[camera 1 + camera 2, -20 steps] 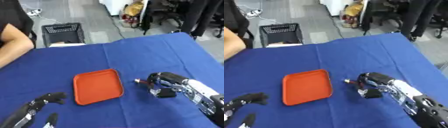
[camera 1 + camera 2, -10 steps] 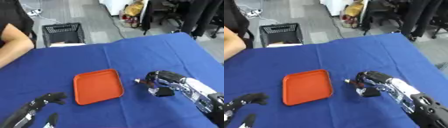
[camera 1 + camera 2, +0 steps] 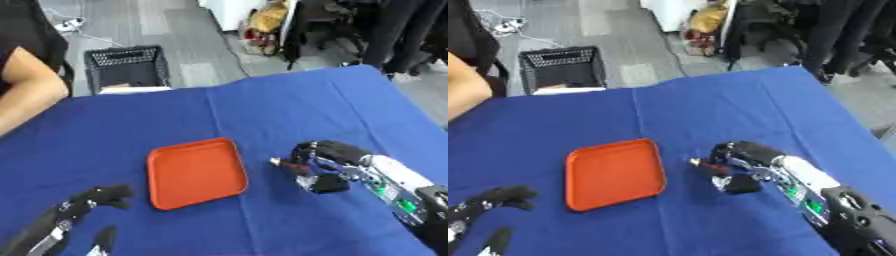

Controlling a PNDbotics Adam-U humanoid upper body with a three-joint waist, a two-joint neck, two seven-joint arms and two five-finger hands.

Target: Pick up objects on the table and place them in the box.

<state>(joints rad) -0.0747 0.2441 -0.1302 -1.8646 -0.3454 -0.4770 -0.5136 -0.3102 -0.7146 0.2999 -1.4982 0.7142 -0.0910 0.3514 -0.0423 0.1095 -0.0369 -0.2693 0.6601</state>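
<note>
Fingers of the right robot hand are curling around a small reddish object just beside the orange tray on the blue table. The left robot hand is resting relaxed and open at the lower left corner.

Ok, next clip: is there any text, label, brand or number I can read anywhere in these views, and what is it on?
None can be read.
Orange tray: plain, no marking.
Blue tablecloth: plain.
Small red-tipped object at the right hand: no legible print.
Right forearm: green spots only, no lettering made out.
Black crate on the floor: no label readable.
</note>
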